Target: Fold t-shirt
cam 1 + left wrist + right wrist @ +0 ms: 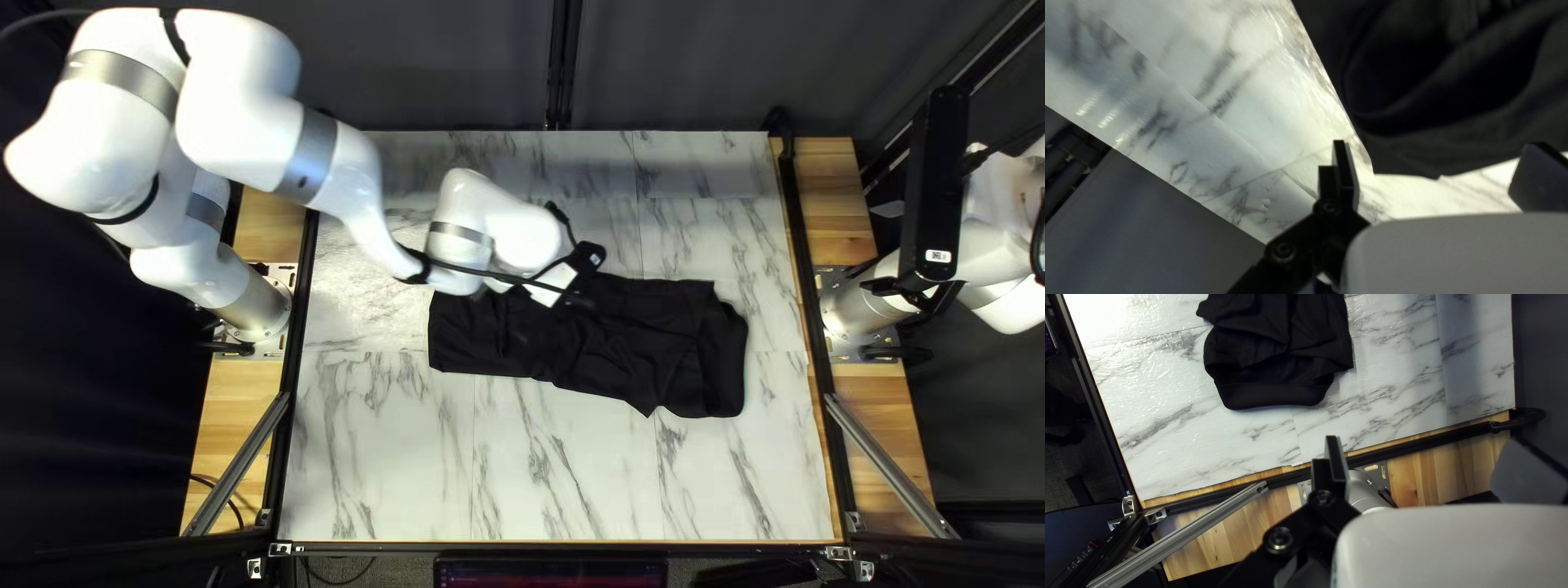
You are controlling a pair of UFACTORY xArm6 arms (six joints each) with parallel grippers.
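Note:
The black t-shirt [610,343] lies as a long, wrinkled band across the middle of the table, its right end bunched in loose folds. My left gripper [553,285] is over its far edge, fingertips hidden from above. In the left wrist view my left gripper [1440,175] stands open, a corner of the t-shirt [1415,144] just ahead, between the lines of its fingers. Off the table's right side, my right gripper [917,294] is raised. The right wrist view shows the right gripper [1434,469] open and holding nothing, the t-shirt [1274,392] farther off on the table.
Marbled table surface [512,468] shows on all sides of the t-shirt. Dark rails and wooden strips [838,207] border the table at left and right, with slanted metal bars [893,468] near the front corners. My left arm crosses the table's far left part.

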